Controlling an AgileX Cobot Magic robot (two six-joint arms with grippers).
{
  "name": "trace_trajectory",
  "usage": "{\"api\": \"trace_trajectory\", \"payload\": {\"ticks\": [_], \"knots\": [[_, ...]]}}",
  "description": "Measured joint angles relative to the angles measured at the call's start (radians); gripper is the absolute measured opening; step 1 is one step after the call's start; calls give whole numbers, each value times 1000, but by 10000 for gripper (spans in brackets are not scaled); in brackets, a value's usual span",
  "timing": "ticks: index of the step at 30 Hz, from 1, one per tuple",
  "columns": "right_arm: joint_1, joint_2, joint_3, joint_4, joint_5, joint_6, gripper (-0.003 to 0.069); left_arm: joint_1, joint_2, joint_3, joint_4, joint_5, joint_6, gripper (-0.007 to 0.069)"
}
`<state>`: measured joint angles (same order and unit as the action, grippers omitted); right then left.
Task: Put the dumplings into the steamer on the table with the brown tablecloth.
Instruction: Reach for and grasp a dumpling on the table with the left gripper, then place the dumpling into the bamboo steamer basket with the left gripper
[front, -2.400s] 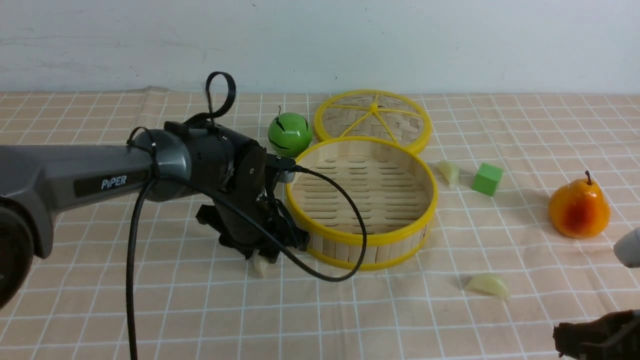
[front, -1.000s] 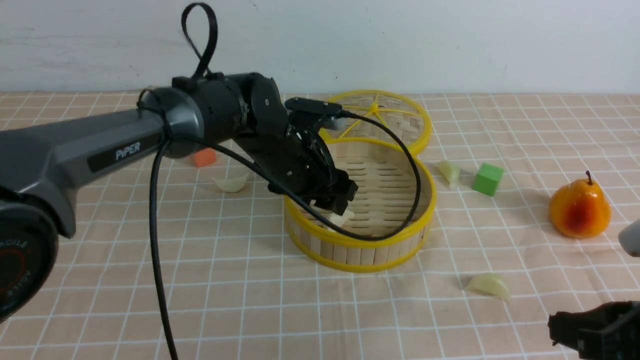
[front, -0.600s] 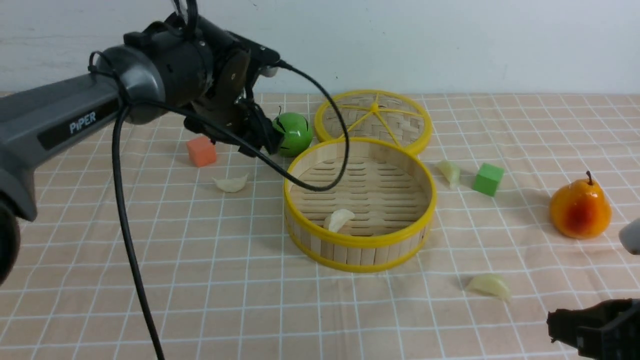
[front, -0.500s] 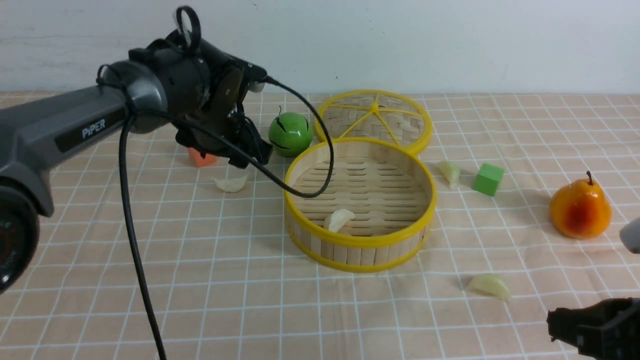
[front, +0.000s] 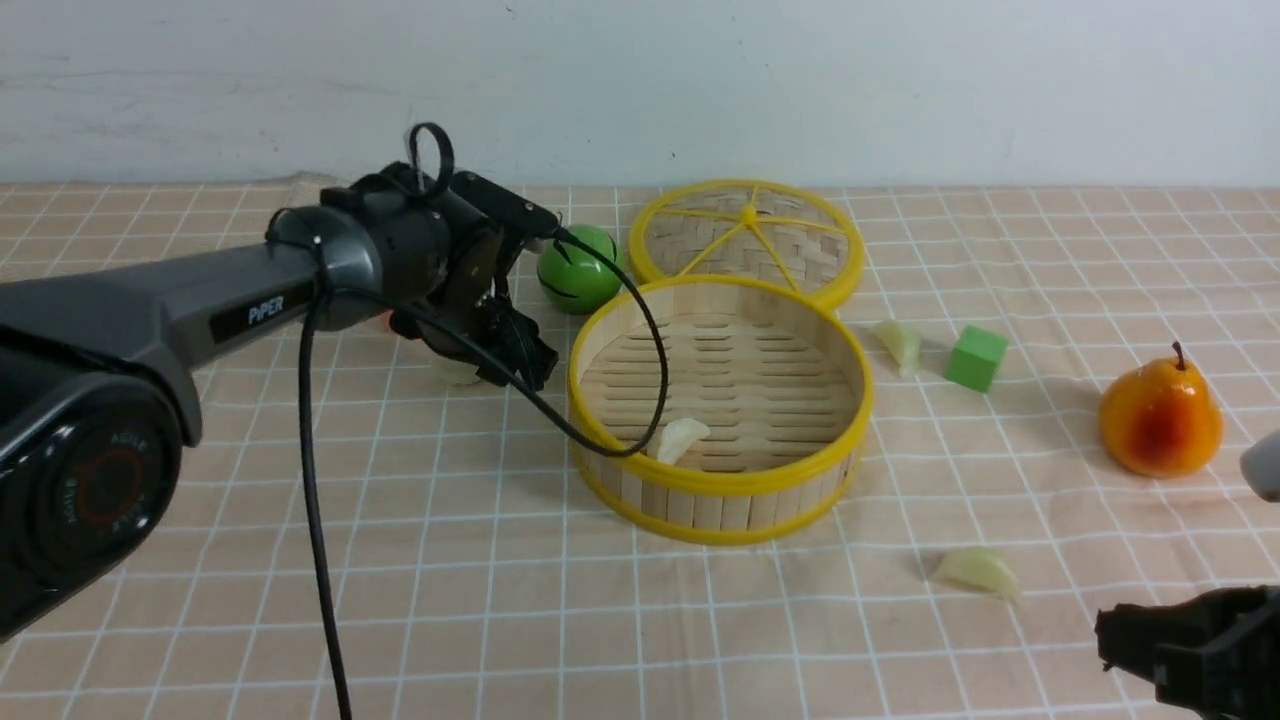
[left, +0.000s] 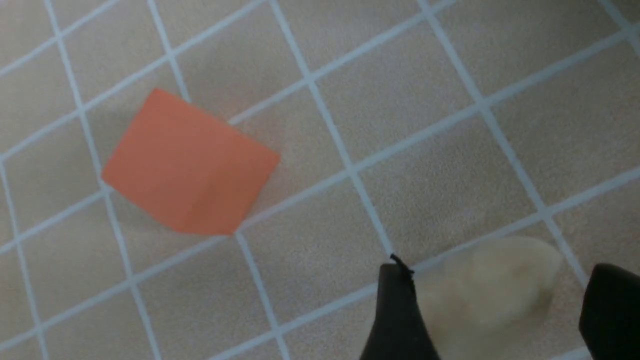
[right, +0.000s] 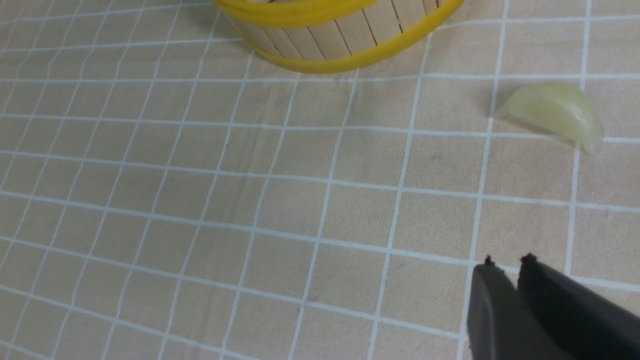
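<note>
The steamer (front: 845, 365) stands mid-table on the brown tablecloth (front: 400, 560), with one dumpling (front: 682, 438) inside near its front wall. My left gripper (front: 495, 368) is low, just left of the steamer. In the left wrist view it (left: 500, 270) is open, with a second dumpling (left: 495, 285) on the cloth between its fingers. A third dumpling (front: 900, 345) lies right of the steamer. A fourth (front: 978, 570) lies in front of it to the right and also shows in the right wrist view (right: 555, 112). My right gripper (right: 506, 265) is shut and empty, at the front right corner (front: 1180, 650).
The flat woven lid (front: 745, 240) lies behind the steamer, with a green apple (front: 575, 270) to its left. An orange cube (left: 190, 165) sits near the left gripper. A green cube (front: 975, 357) and an orange pear (front: 1160, 420) are on the right.
My left gripper carried a dumpling into the steamer and let it go. It then rose, swung back left and came down open over the dumpling left of the steamer. The right arm stayed put.
</note>
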<state>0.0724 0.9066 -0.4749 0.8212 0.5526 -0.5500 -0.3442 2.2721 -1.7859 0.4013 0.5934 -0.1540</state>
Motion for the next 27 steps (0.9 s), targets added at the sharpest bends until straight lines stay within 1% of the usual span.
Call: {"api": "trace_trajectory", "payload": {"ticks": [1, 2, 6, 7, 8, 12, 16, 19, 20, 21, 22, 24, 27], "knots": [[0, 0, 0, 0, 0, 0, 77, 0, 0, 0, 0, 0, 0, 462], [0, 0, 0, 0, -4, -1, 77, 0, 10, -4, 7, -1, -2, 444], [0, 0, 0, 1, -5, -11, 78, 0, 14, -8, 5, 4, -34, 344], [0, 0, 0, 2, -5, -15, 80, 0, 15, -8, 9, 2, -64, 253], [0, 0, 0, 2, -5, -15, 82, 0, 15, -14, 13, -5, -80, 200], [0, 0, 0, 3, -5, -19, 85, 0, 7, -32, 12, 23, -123, 195], [0, 0, 0, 9, -5, -19, 87, -1, -32, -73, -19, 81, -158, 195], [0, 0, 0, 11, -5, -19, 91, -20, -104, -134, -138, 121, -167, 195], [0, 0, 0, 11, -5, -19, 92, -22, -108, -137, -147, 121, -165, 195], [0, 0, 0, 11, -5, -19, 94, -46, -130, -166, -225, 125, -144, 195], [0, 0, 0, 11, -5, -19, 95, -62, -137, -184, -265, 125, -121, 195], [0, 0, 0, 11, -6, -19, 97, -112, -137, -211, -357, 122, -33, 195], [0, 1, 0, 11, -8, -22, 98, -168, -115, -218, -401, 105, 59, 195]]}}
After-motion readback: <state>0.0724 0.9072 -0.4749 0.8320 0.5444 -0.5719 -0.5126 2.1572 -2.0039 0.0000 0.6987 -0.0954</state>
